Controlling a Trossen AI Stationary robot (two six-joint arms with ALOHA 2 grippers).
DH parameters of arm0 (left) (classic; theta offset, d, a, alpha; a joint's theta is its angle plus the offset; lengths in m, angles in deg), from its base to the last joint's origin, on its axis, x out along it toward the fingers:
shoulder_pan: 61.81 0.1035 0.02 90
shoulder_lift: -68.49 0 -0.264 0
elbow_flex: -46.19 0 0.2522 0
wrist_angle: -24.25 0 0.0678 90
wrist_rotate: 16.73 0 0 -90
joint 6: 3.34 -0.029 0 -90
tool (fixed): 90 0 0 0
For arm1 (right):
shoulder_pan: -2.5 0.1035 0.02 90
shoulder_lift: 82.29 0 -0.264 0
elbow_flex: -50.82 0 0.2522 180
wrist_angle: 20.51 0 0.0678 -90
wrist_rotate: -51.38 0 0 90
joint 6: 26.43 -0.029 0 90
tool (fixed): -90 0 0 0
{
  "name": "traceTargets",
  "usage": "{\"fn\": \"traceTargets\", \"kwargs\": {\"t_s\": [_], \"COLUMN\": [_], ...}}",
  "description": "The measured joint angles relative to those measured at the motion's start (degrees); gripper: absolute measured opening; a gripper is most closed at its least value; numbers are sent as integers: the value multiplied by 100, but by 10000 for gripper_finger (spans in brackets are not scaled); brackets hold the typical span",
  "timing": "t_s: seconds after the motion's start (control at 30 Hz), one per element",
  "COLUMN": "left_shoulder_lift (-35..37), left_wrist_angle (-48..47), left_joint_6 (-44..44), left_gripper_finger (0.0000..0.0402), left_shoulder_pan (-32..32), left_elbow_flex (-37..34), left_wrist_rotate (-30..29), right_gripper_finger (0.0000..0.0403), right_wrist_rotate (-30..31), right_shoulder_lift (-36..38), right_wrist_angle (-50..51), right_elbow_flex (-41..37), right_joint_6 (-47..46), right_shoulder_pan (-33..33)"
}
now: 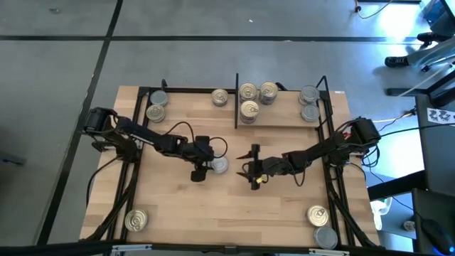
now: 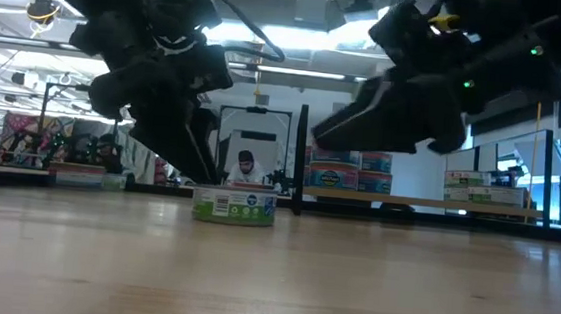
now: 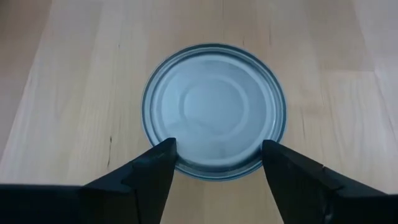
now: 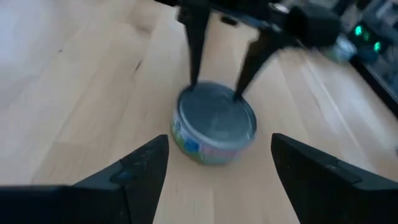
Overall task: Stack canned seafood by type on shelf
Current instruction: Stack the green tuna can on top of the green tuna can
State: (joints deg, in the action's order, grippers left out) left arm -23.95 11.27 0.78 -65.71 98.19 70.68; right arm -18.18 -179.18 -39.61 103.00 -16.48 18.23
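Note:
A low round tin (image 3: 213,109) with a plain grey lid and a green-and-white label (image 2: 235,206) stands on its base on the wooden table, mid-table (image 1: 220,165). My left gripper (image 3: 217,155) is open, and its fingertips stand at the lid's edge on the tin's left side (image 1: 208,166). My right gripper (image 4: 219,139) is open too. It hangs to the right of the tin (image 1: 250,173), pointing at it and clear of it. The shelf (image 1: 281,122) lies at the far edge with its black divider (image 1: 236,99) and bears several tins. My left gripper comes slanting down from the table's left, and its two fingertips (image 4: 193,81) stand over the lid's rim (image 3: 186,167) on the side nearest that arm. Whether they touch the tin I cannot tell.
Gold-lidded tins (image 1: 249,92) stand right of the divider, grey ones (image 1: 308,103) at the shelf's right end, and more tins (image 1: 156,105) at the far left. Loose tins stand near the front left (image 1: 135,220) and front right (image 1: 320,224). Black frame bars edge both sides.

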Motion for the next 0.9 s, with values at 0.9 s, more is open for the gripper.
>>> {"fn": "traceTargets", "kwargs": {"t_s": [0.9], "left_shoulder_lift": [439], "left_wrist_angle": [2478], "left_joint_6": [294], "left_gripper_finger": [239], "left_shoulder_pan": [70], "left_elbow_flex": [-1635], "left_wrist_rotate": [35], "right_gripper_finger": [284], "right_wrist_rotate": [-739], "right_shoulder_lift": [-1314], "right_wrist_angle": [2359], "right_elbow_flex": [2179], "right_joint_6": [1767], "right_shoulder_pan": [-573]}}
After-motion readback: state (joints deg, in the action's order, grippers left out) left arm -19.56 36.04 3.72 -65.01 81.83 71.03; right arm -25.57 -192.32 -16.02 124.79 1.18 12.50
